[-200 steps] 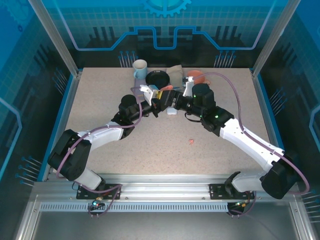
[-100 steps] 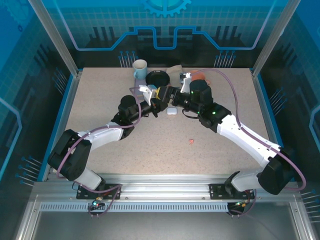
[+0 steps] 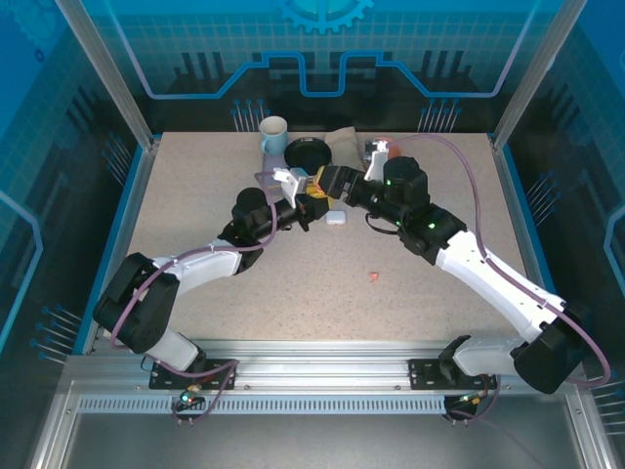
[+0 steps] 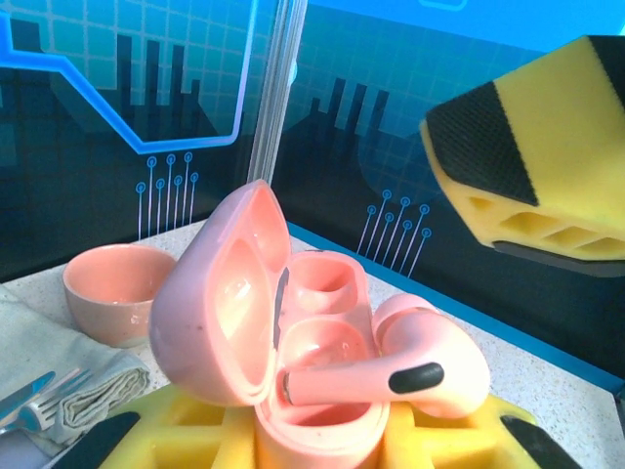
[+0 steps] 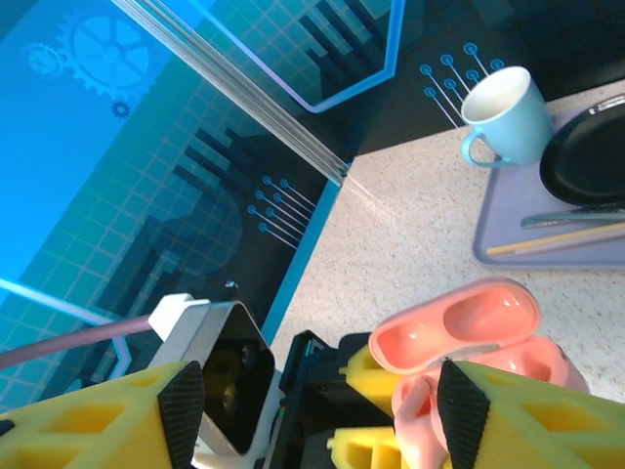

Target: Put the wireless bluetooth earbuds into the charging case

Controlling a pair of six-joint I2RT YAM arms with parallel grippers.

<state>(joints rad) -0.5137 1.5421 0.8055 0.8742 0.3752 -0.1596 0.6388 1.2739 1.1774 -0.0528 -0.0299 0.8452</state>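
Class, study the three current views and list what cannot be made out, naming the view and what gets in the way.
Left wrist: the base of the pink charging case is cut off by the lower edge.
Top external: that case is hidden where the left gripper and right gripper meet.
Top external: the loose earbud is too small to show its shape.
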